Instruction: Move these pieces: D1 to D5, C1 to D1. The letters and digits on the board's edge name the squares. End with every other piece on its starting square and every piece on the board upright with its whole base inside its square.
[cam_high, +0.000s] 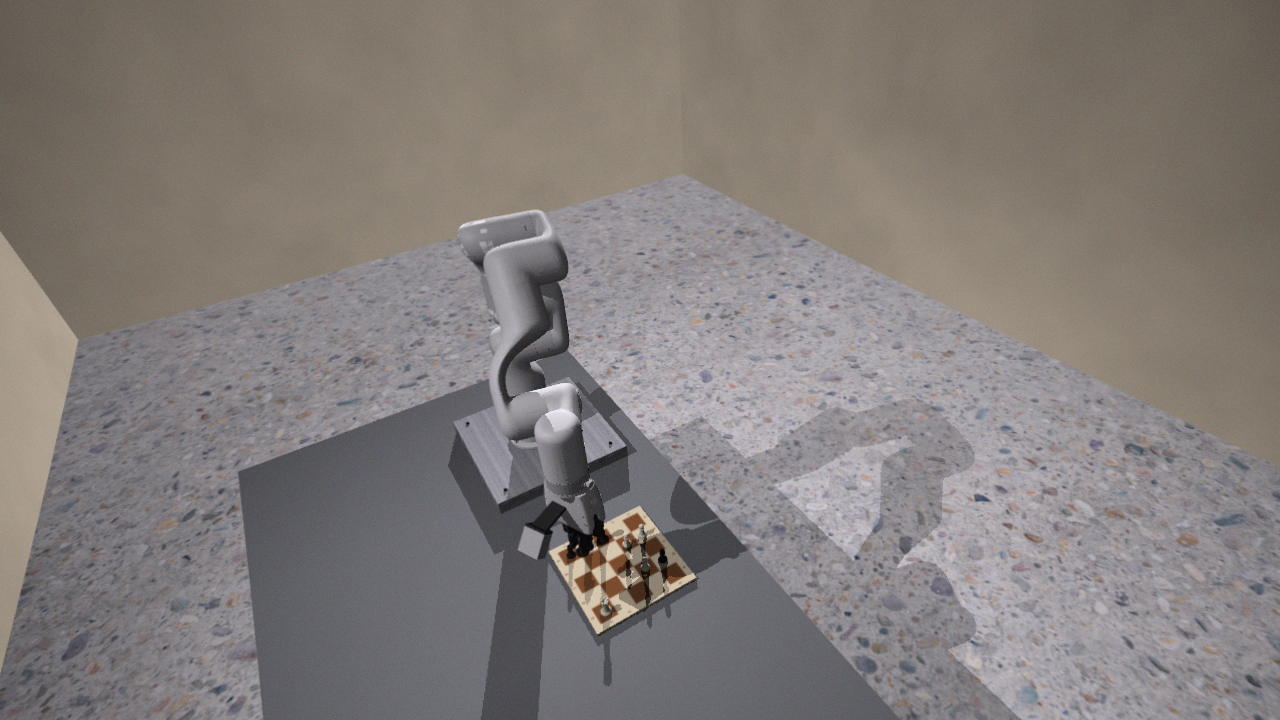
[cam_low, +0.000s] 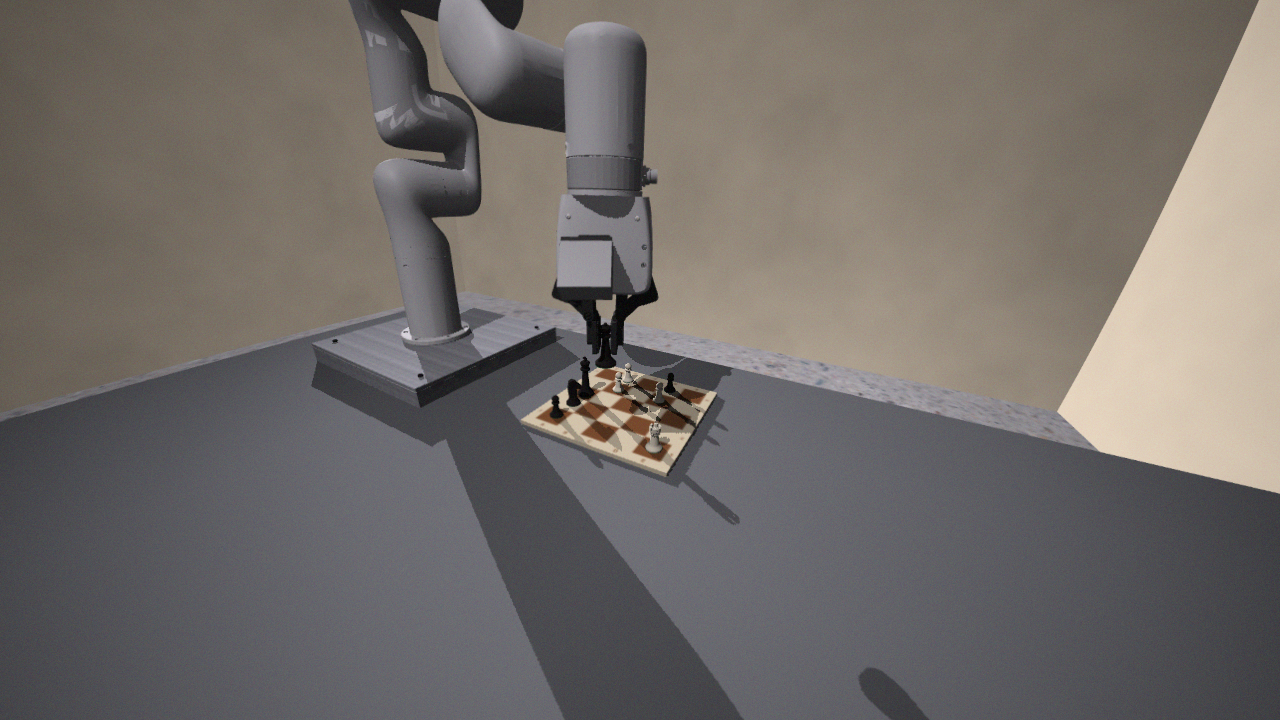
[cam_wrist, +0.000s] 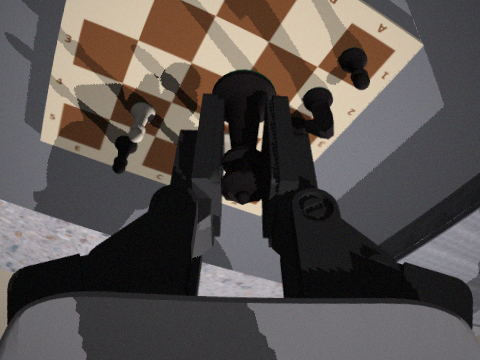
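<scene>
My gripper (cam_low: 605, 342) is shut on a black chess piece (cam_wrist: 243, 134) and holds it upright, a little above the chessboard (cam_low: 623, 413), over the board's side nearest the arm's base. The gripper also shows in the top view (cam_high: 586, 535), above the board (cam_high: 623, 568). In the wrist view the held piece's round base hangs over the squares near the board's near edge (cam_wrist: 220, 40). Three black pieces (cam_low: 573, 391) stand along the left edge. Another black piece (cam_low: 669, 383) stands at the far right.
White pieces stand on the board: one near the front corner (cam_low: 655, 437) and three in the middle and back (cam_low: 628, 374). In the wrist view two black pieces (cam_wrist: 320, 107) stand just right of my fingers. The arm's base plate (cam_low: 429, 351) lies left of the board.
</scene>
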